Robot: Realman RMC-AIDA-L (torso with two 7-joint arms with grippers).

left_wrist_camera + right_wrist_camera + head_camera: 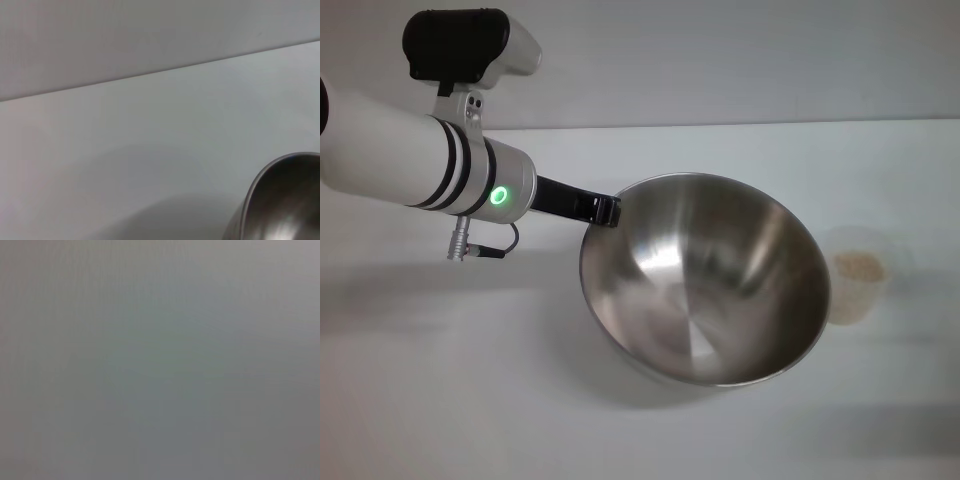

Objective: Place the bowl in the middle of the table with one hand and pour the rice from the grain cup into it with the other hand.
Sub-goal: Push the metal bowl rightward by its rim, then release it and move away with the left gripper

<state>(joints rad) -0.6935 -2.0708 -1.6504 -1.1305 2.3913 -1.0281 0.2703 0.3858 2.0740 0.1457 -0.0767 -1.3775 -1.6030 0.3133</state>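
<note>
1. shiny silver metal fills the middle of the head view: that is the bowl (705, 280), and it is tipped, with its open side turned toward me.
2. my left hand (598, 208) is at the bowl's rim on the left side. its dark tip touches the edge, and i think it is pinched on the rim, holding the bowl up at a tilt.
3. in the left wrist view i see only a bit of the bowl's rim (280, 200) and the white surface (150, 150) under it.
4. the grain cup (858, 275) stands on the surface just beside the bowl, on its right side. the bowl's rim hides part of it.
5. the rice (858, 266) sits in the cup as a pale heap.
6. my right hand is not in any view. the right wrist view shows only plain grey, so i cannot tell how it is.
7. the thing that counts for the next move: the cup is on the right, so the right arm is the nearer one to pick it up, i think.
8. i guess the bowl must sit flat before any rice goes in. if it tips down to the right it could bump the cup.
</note>
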